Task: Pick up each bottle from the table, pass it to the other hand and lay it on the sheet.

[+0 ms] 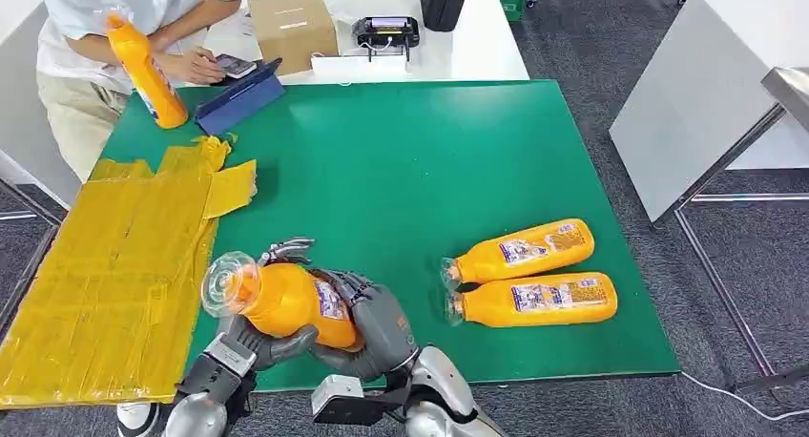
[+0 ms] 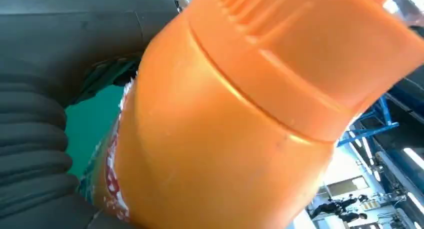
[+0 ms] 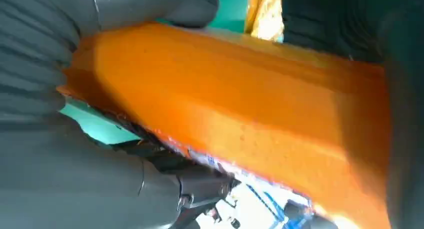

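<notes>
An orange bottle (image 1: pixel 286 301) with a clear cap is held in the air above the front edge of the green mat (image 1: pixel 401 170), cap toward the yellow sheet (image 1: pixel 105 256). My left hand (image 1: pixel 250 343) grips it near the cap end, thumb underneath. My right hand (image 1: pixel 377 324) wraps its base end. In the left wrist view the bottle (image 2: pixel 240 119) lies against my hand (image 2: pixel 35 139). The right wrist view has the bottle (image 3: pixel 240 109) between the fingers of my hand (image 3: pixel 50 164). Two more orange bottles (image 1: pixel 523 251) (image 1: pixel 536 300) lie side by side on the mat's right.
A person at the far left has their hands on a phone, and another orange bottle (image 1: pixel 145 71) stands upright on the mat's corner. A blue tablet case (image 1: pixel 238 98) lies on the mat, and a cardboard box (image 1: pixel 292 25) and a black device (image 1: pixel 385 31) sit on the white table behind. A white table (image 1: pixel 706 84) stands to the right.
</notes>
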Controlling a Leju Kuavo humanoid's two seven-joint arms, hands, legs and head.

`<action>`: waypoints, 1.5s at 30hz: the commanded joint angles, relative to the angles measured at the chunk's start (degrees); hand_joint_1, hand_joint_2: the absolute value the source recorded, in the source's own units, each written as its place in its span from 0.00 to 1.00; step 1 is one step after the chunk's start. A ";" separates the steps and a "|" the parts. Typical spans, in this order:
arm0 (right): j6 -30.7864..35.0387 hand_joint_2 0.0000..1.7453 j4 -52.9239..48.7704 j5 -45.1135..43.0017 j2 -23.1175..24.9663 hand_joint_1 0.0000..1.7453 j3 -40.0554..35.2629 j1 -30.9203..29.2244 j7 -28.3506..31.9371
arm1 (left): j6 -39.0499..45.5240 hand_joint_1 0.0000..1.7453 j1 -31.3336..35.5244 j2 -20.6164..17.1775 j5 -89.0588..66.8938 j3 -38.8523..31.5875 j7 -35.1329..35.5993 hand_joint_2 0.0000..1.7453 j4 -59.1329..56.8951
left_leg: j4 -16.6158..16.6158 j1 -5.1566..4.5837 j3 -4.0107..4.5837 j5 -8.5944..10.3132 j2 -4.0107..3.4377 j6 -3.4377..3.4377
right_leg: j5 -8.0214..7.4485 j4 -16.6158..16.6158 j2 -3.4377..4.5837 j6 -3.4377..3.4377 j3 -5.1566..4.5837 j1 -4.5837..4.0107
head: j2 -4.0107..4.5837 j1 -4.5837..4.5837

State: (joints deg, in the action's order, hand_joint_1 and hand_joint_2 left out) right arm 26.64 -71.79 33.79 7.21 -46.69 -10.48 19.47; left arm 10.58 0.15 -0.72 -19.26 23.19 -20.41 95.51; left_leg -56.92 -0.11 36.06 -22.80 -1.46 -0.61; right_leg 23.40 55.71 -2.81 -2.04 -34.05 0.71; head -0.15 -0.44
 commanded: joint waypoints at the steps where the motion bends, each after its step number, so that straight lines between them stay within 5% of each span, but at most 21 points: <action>1: 2.30 1.00 -11.68 -1.49 -3.37 0.02 5.60 4.22 2.99 | 3.08 1.00 3.52 -0.03 -2.22 0.44 0.65 1.00 -4.57 | 0.01 0.06 -0.21 -0.08 0.30 0.05 | 0.14 -0.03 -0.03 0.06 0.31 -0.02 | 0.00 0.00; 4: 3.88 1.00 -16.54 -2.34 -4.04 0.00 7.66 6.20 5.26 | 11.04 1.00 3.73 -0.86 -11.67 -1.21 2.01 1.00 -3.62 | -0.02 0.06 -0.22 -0.11 0.24 0.07 | 0.15 0.01 0.08 0.08 0.29 -0.02 | 0.00 -0.02; 6: 5.25 1.00 -19.90 -1.47 -4.02 0.00 10.00 8.26 5.59 | 21.67 1.00 3.73 -0.93 -31.57 -3.64 7.08 1.00 -2.95 | 0.03 0.06 -0.19 -0.07 0.13 0.07 | 0.08 -0.03 0.13 0.07 0.23 -0.03 | 0.00 0.00; 11: 5.81 1.00 -26.67 -0.51 -4.77 0.00 16.87 12.49 5.41 | 22.84 1.00 4.60 -3.91 -60.14 -9.99 22.10 1.00 -0.06 | -0.01 0.08 -0.07 -0.04 0.16 0.04 | 0.10 0.01 0.01 0.05 0.12 -0.06 | 0.00 0.04; 12: 5.58 1.00 -27.41 -0.73 -4.67 0.00 18.26 12.93 5.33 | 22.09 1.00 6.74 -13.75 -70.74 -13.81 31.80 1.00 0.21 | 0.00 0.08 -0.08 -0.04 0.12 0.04 | 0.08 0.00 0.05 0.05 0.13 -0.07 | 0.00 0.02; 13: 5.21 1.00 -27.71 -1.12 -4.51 0.00 19.02 13.00 5.39 | 17.66 1.00 10.08 -20.97 -70.74 -5.76 42.73 1.00 -0.42 | -0.04 0.13 -0.26 -0.14 0.17 0.06 | 0.17 0.00 0.14 0.08 0.34 -0.09 | 0.00 0.02; 15: 4.51 1.00 -28.16 -2.11 -3.96 0.00 20.52 12.44 5.88 | 11.03 1.00 20.03 -29.71 -70.74 12.27 60.41 1.00 -7.61 | 0.01 0.10 -0.08 -0.01 0.13 0.10 | 0.07 0.04 0.07 0.11 0.12 -0.08 | 0.00 -0.04; 16: 4.09 1.00 -28.15 -2.61 -3.81 0.00 20.76 12.05 6.06 | 9.88 1.00 21.59 -29.89 -70.74 13.07 60.41 1.00 -10.40 | -0.06 0.15 -0.06 0.02 0.64 0.12 | 0.19 0.12 -0.34 0.14 0.25 -0.12 | 0.00 -0.07; 19: 3.55 1.00 -27.82 -3.21 -3.25 0.00 21.29 10.52 5.68 | 3.45 1.00 27.31 -31.40 -70.74 16.26 60.41 1.00 -19.83 | 0.03 0.17 -0.17 0.08 0.41 0.22 | 0.09 0.07 -0.22 0.21 0.07 -0.12 | 0.00 0.13; 23: 3.54 1.00 -28.67 -4.89 -2.61 0.00 22.20 8.82 5.07 | -0.20 1.00 29.61 -29.15 -70.74 19.33 60.41 1.00 -30.59 | 0.05 0.21 -0.12 0.26 0.27 0.19 | 0.03 0.06 -0.10 0.10 0.13 -0.17 | 0.00 0.09; 27: 2.84 1.00 -28.42 -6.17 -2.92 0.00 22.66 7.77 5.04 | 1.50 1.00 29.39 -22.28 -70.74 14.99 56.32 1.00 -46.04 | 0.14 0.14 -0.29 0.21 -0.01 0.18 | -0.10 -0.03 0.12 0.20 0.25 -0.09 | 0.00 0.13; 33: 2.80 1.00 -26.94 -6.44 -2.82 0.00 21.63 6.65 5.25 | 4.06 1.00 31.54 -16.98 -70.74 11.49 53.39 1.00 -60.33 | 0.10 0.11 -0.23 0.22 0.08 0.20 | -0.09 -0.04 0.08 0.23 0.18 -0.06 | 0.00 0.11; 35: 2.90 1.00 -26.74 -6.48 -2.76 0.00 21.56 6.47 5.24 | 4.76 1.00 31.72 -16.72 -70.74 11.69 53.57 1.00 -61.34 | 0.09 0.14 -0.31 0.18 0.14 0.21 | -0.04 -0.04 0.08 0.24 0.29 -0.08 | 0.00 0.09; 39: 2.00 1.00 -24.91 -5.67 -3.46 0.00 21.14 6.29 4.22 | 9.95 1.00 30.21 -12.29 -70.10 1.21 47.86 1.00 -65.36 | 0.09 0.09 -0.20 0.22 0.09 0.18 | -0.08 -0.01 0.06 0.21 0.17 -0.05 | 0.00 0.13; 40: 1.92 1.00 -24.59 -5.60 -3.76 0.00 21.05 6.46 4.29 | 12.70 0.86 29.69 -10.63 -70.63 -2.69 44.84 1.00 -65.67 | 0.13 0.17 -0.41 0.17 0.15 0.21 | -0.05 -0.11 0.15 0.24 0.43 -0.10 | 0.00 0.11; 45: 1.93 1.00 -24.49 -5.60 -3.86 0.00 21.09 6.58 4.31 | 12.77 0.86 29.64 -10.13 -70.74 -2.69 44.95 1.00 -65.62 | 0.11 0.11 -0.35 0.21 0.21 0.18 | -0.02 -0.06 0.03 0.12 0.44 -0.06 | 0.00 0.13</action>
State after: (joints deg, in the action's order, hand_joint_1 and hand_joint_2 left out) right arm 28.72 -100.13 28.31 4.72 -25.92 -2.21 24.02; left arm 22.95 29.31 -17.23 -89.96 27.11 25.60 39.48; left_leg -56.90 -0.02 35.93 -22.57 -1.33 -0.46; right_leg 23.36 55.75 -2.94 -1.96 -33.84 0.63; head -0.15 -0.30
